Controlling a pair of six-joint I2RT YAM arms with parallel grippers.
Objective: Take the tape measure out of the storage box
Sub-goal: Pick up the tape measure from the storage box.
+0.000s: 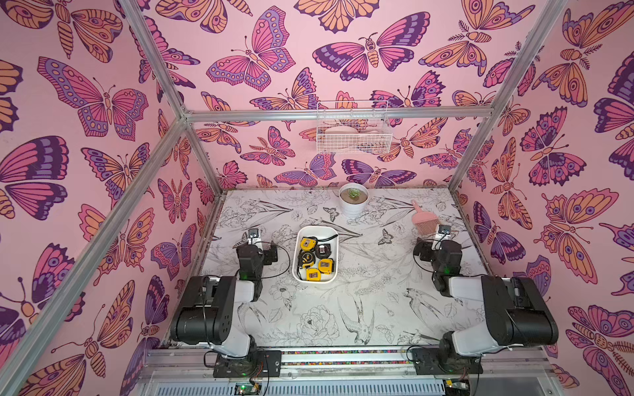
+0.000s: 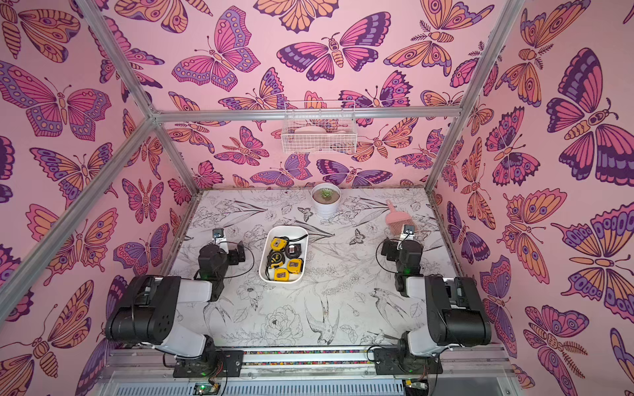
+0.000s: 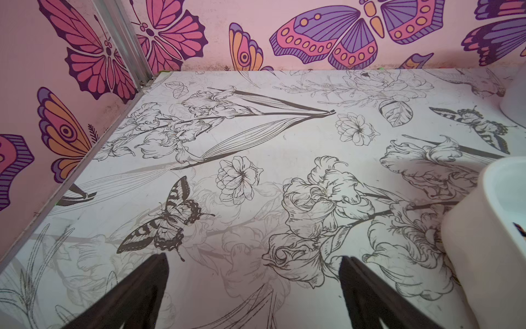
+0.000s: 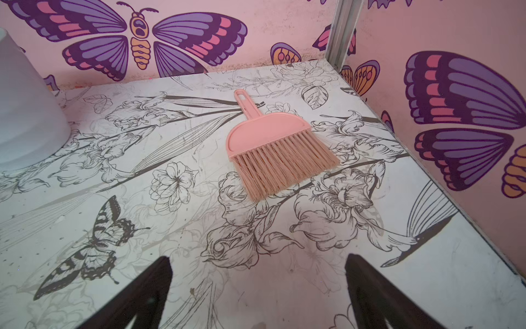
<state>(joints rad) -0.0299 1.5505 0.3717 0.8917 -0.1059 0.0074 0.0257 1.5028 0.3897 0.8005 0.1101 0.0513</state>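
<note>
Nothing is yet removed: the tape measures (image 1: 313, 274) are seen inside the storage box (image 1: 317, 231), midway between the tabletop's left and right edges. The left gripper (image 3: 253, 256) and right gripper (image 4: 257, 256) are held empty, jaws apart, on either side of it.

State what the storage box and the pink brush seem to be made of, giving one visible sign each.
Storage box: probably plastic, smooth white; rounded corners, seamless walls. Brush: likely moulded plastic, matte pink; one-piece handle, uniform bristles.
</note>
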